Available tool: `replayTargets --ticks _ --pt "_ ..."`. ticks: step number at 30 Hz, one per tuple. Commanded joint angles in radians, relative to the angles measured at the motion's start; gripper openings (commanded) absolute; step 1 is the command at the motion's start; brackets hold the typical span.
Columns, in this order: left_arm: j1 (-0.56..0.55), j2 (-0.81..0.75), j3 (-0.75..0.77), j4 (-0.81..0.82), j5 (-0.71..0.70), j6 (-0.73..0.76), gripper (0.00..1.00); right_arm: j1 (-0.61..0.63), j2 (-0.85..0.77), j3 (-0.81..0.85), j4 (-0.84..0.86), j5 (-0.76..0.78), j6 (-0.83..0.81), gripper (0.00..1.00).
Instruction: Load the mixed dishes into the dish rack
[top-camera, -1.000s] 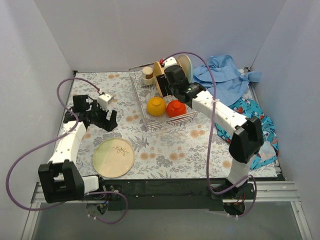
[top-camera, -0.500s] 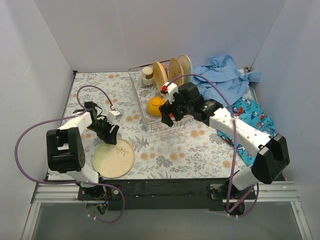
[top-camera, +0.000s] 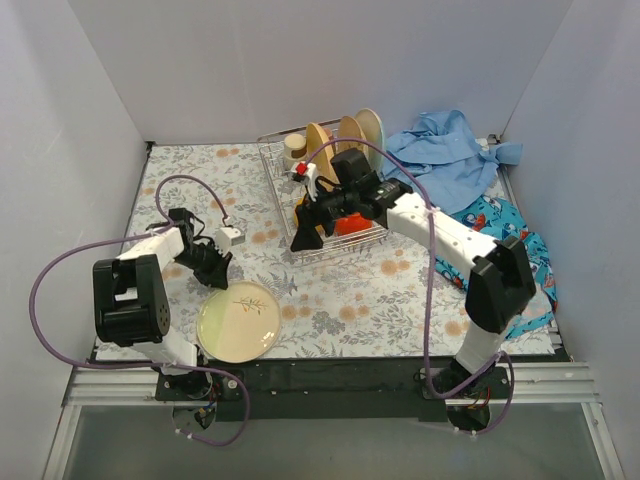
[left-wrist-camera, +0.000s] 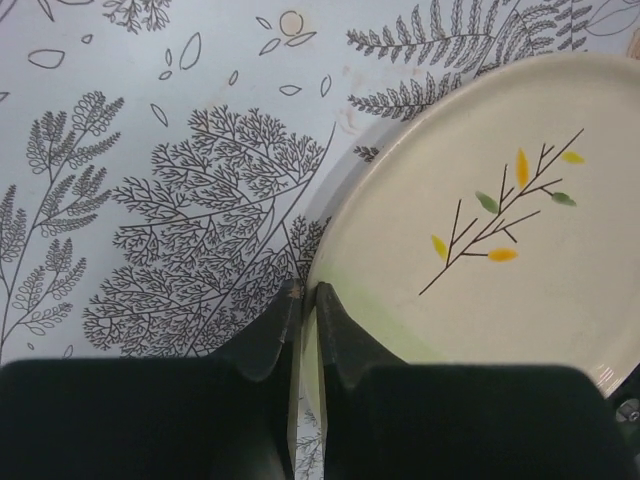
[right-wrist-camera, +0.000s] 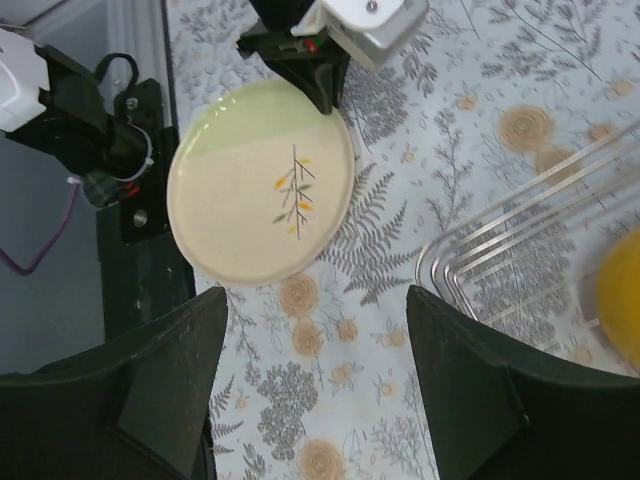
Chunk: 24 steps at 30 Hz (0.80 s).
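Observation:
A cream floral plate (top-camera: 238, 320) with a pale green band lies on the patterned table near the front left. My left gripper (top-camera: 217, 272) is shut on its far-left rim. In the left wrist view the fingertips (left-wrist-camera: 292, 300) pinch that rim of the plate (left-wrist-camera: 480, 230) between them. The wire dish rack (top-camera: 372, 236) holds three upright plates (top-camera: 348, 135), a cup (top-camera: 293, 148) and a red bowl (top-camera: 352, 224). My right gripper (top-camera: 302, 238) hangs open and empty above the rack's front-left corner. Its wrist view shows the plate (right-wrist-camera: 260, 180), rack wire (right-wrist-camera: 500, 250) and an orange bowl (right-wrist-camera: 622, 300).
A blue cloth (top-camera: 445, 150) lies bunched at the back right, beside the rack. A patterned blue cloth (top-camera: 512, 232) sits along the right edge. White walls close in the left, back and right sides. A purple cable (top-camera: 190, 185) loops over the left arm.
My left gripper has closed on the floral plate's rim, and the plate has shifted slightly right and nearer. My right gripper has swung from the rack's back to its front-left corner.

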Motion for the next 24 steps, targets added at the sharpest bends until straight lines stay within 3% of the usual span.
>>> replayTargets --ticks 1,9,24 --pt "-0.001 -0.076 -0.014 -0.007 0.019 0.019 0.00 0.017 0.153 0.157 0.032 -0.238 0.031 0.79" --pt "-0.001 -0.229 -0.013 -0.021 0.091 -0.004 0.00 0.093 0.365 0.343 0.029 -0.284 0.021 0.78" --pt "-0.001 -0.436 -0.029 -0.079 0.178 -0.016 0.00 0.148 0.579 0.452 0.029 -0.304 -0.007 0.78"
